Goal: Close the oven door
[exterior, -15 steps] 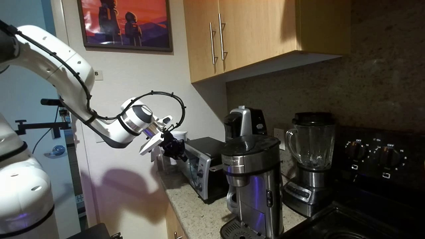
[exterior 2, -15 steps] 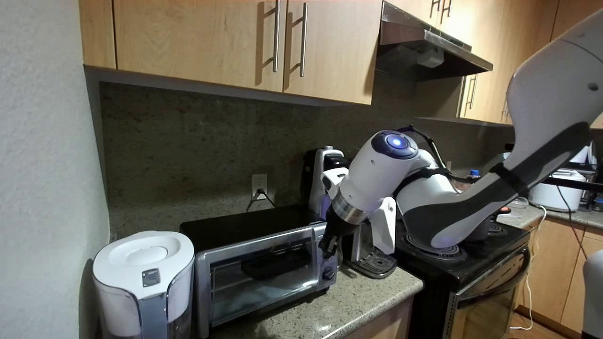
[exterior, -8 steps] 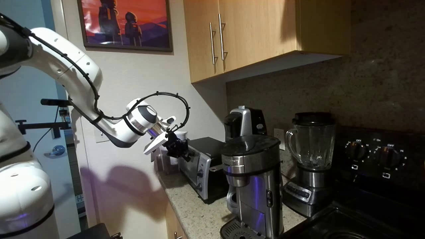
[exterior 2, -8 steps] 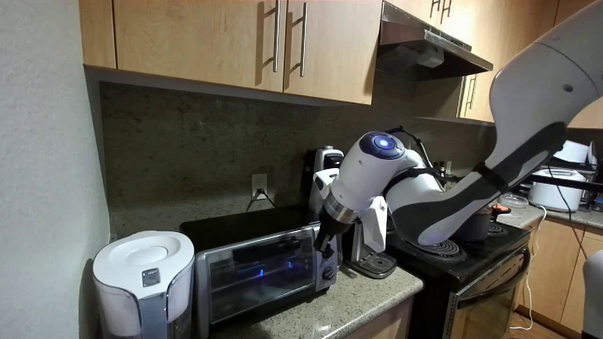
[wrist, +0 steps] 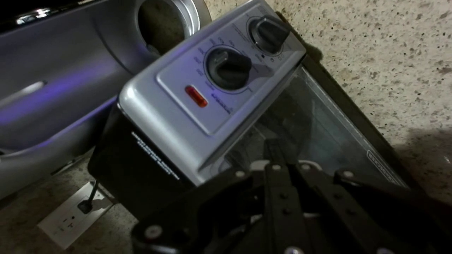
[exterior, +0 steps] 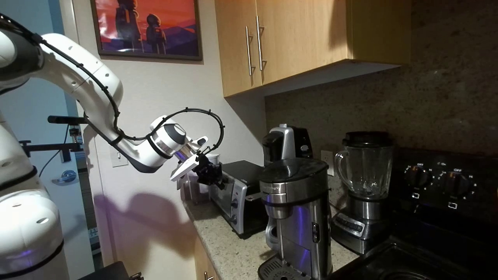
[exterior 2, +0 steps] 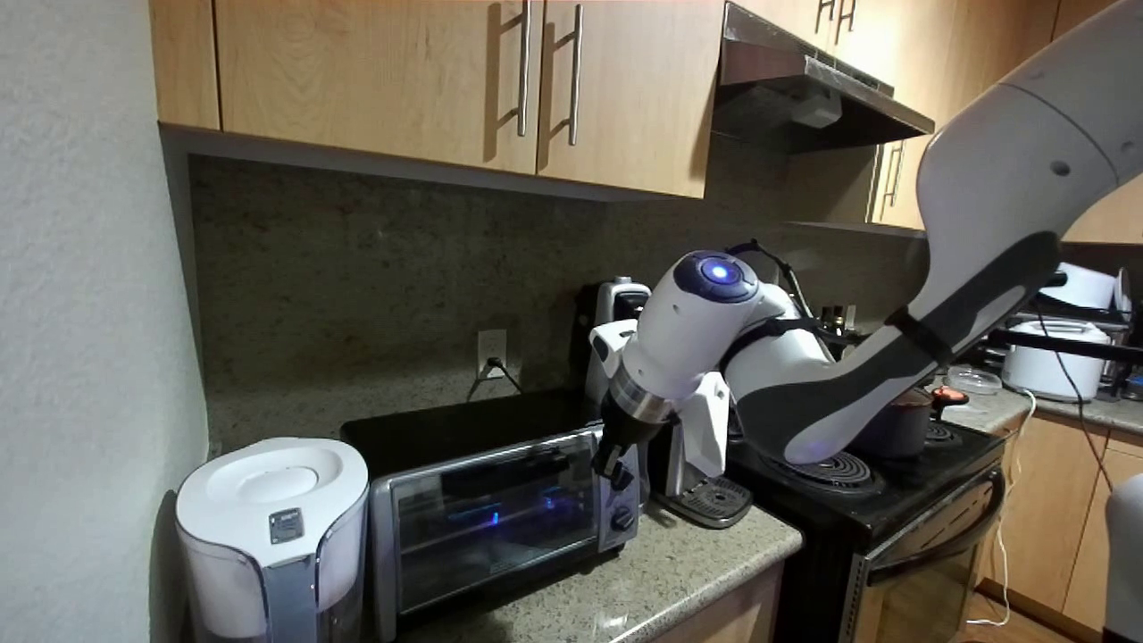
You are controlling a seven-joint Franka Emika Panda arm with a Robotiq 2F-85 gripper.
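"OFF" above both knobs (exterior: 418, 176) of black stove panel (exterior: 435, 198), "On" between, in an exterior view, blurry "DECKER" logo (wrist: 383, 167) on oven door (wrist: 328, 130) in wrist view, print on oven (wrist: 183, 116) and lettering on coffee maker (exterior: 297, 217) unreadable

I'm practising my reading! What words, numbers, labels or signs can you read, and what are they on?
"OFF": above a stove knob.
"OFF": above the knob beside it.
Oven door: letters, too blurred.
Oven panel: numbers, too blurred.
Oven top: print, too blurred.
Front coffee maker: letters, too small.
Jug label: too small.
Other marks round the knobs: too small.
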